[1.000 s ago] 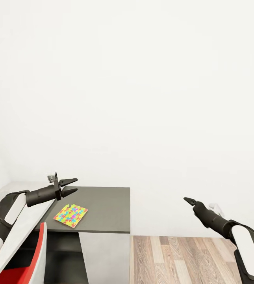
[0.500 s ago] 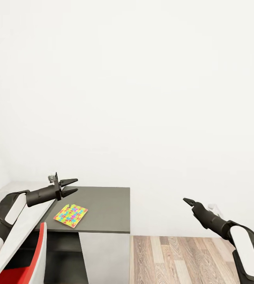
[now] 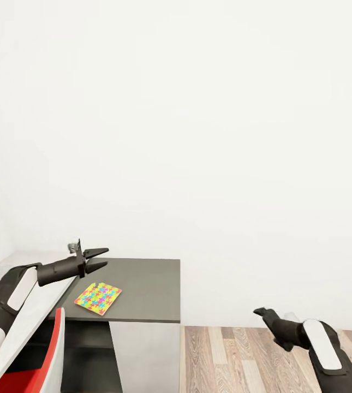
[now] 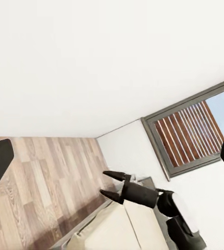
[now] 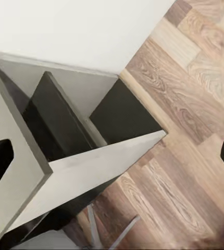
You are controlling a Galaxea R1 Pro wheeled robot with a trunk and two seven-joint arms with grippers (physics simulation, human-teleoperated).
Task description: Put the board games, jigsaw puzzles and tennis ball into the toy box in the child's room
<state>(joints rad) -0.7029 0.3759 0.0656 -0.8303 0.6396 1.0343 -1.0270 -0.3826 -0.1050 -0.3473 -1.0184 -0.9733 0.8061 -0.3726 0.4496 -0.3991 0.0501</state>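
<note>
One jigsaw puzzle [image 3: 98, 298], a flat square of yellow, pink, blue and green pieces, lies on the dark grey side desk [image 3: 148, 286] of the table. My left gripper [image 3: 106, 256] hovers open just above and behind the puzzle, with nothing between its fingers. Low at the right, over the wood floor, my right gripper [image 3: 258, 311] is also open; the left wrist view shows its two fingers [image 4: 112, 175] spread apart. The beige mattress of the bed [image 4: 104, 232] lies below it there. The toy box, tennis ball and board games are out of view.
The white desk top [image 3: 31, 314] slopes along the left, with a red chair [image 3: 34, 376] below it. A white panel [image 3: 145, 355] closes the side desk's end. Plank floor [image 3: 236, 360] spreads to the right. A window with blinds [image 4: 187, 135] is set in the white wall.
My right arm has dropped and folded in, bringing its gripper lower towards the floor. The left gripper and the puzzle stay where they were.
</note>
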